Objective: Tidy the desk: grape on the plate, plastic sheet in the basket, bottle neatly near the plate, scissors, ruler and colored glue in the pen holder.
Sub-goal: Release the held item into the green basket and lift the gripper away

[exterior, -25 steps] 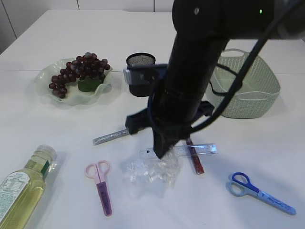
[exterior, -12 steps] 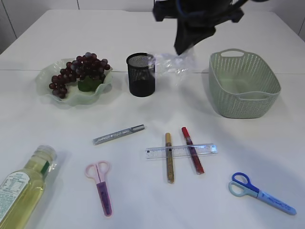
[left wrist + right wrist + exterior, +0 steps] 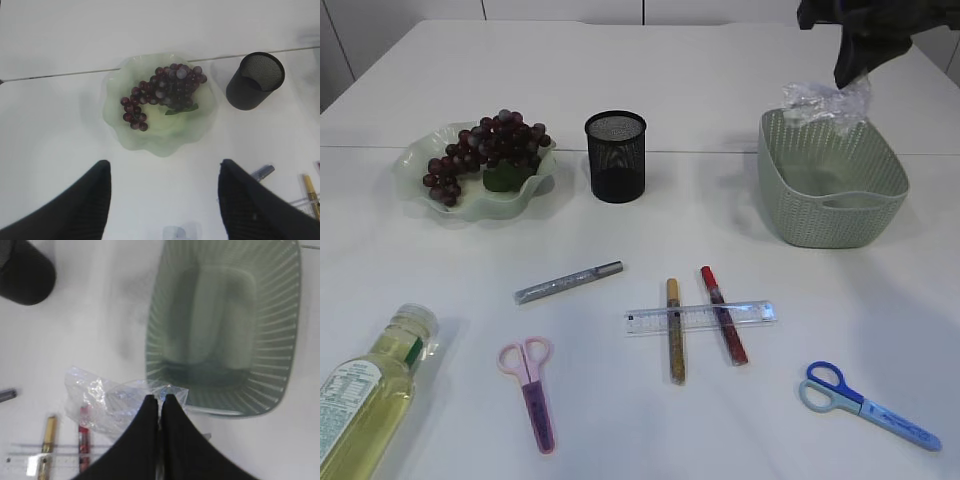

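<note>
While half a second ago up to the right of the pen holder [image 3: 616,156], now over at the far rim of the basket [image 3: 832,215], top right. Same for the sheet [image 3: 826,101]: a second ago already held over the table by the ruler [image 3: 700,317], now up in the air over the basket. Right gripper [image 3: 161,401] pinched tight on the sheet, fingers [image 3: 176,430] almost touching, crinkly plastic hanging out to the left in the wrist view. Left gripper [image 3: 165,192] wide open, holding nothing, up high above the plate [image 3: 159,139]. Grapes [image 3: 485,148] on the plate. Bottle [image 3: 368,391] lying on its side at the bottom left. Pink scissors [image 3: 532,389] and blue scissors [image 3: 862,403] flat on the table. Three glue pens: silver [image 3: 568,282], gold [image 3: 675,329] and red [image 3: 723,314], the last two crossing the ruler.
</note>
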Robot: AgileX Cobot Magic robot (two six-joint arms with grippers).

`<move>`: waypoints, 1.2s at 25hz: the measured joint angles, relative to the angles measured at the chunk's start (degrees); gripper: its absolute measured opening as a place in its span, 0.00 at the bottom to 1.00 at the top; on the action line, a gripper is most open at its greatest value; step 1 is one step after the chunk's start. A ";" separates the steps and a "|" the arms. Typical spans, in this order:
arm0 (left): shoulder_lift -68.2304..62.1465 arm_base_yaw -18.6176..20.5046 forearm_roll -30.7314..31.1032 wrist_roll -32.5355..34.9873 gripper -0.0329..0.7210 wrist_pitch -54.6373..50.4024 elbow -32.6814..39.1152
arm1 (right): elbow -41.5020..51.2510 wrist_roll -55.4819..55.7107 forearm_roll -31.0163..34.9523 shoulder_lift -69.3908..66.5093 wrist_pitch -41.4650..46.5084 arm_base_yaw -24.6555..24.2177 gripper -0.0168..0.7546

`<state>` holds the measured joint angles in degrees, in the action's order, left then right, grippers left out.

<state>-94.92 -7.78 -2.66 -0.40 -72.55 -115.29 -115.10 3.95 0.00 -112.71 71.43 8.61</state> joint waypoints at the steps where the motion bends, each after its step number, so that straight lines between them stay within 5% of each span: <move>1: 0.00 0.00 0.00 0.00 0.69 0.00 0.00 | -0.97 0.00 0.00 -1.30 0.00 -0.82 0.04; 11: 0.00 0.00 0.00 0.00 0.69 0.00 0.00 | -14.84 0.00 -1.72 -15.59 0.00 -3.23 0.04; 21: 0.00 0.62 0.00 0.00 0.69 0.00 0.00 | -15.87 0.00 -4.09 -20.02 0.00 -7.81 0.05; 24: 0.09 0.34 0.00 -0.23 0.69 0.00 0.00 | -15.99 0.00 -3.73 -20.02 0.00 -8.45 0.22; 27: 0.09 0.24 -0.13 -0.54 0.69 0.00 0.00 | -15.99 0.00 -3.02 -20.07 0.00 -8.45 0.58; 30: 0.09 0.24 -0.13 -0.68 0.69 0.00 0.00 | -15.99 -0.23 -2.77 -20.39 0.00 -8.45 0.76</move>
<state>-94.83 -7.53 -2.79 -1.09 -72.55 -115.29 -131.09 3.73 -2.77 -133.10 71.43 0.16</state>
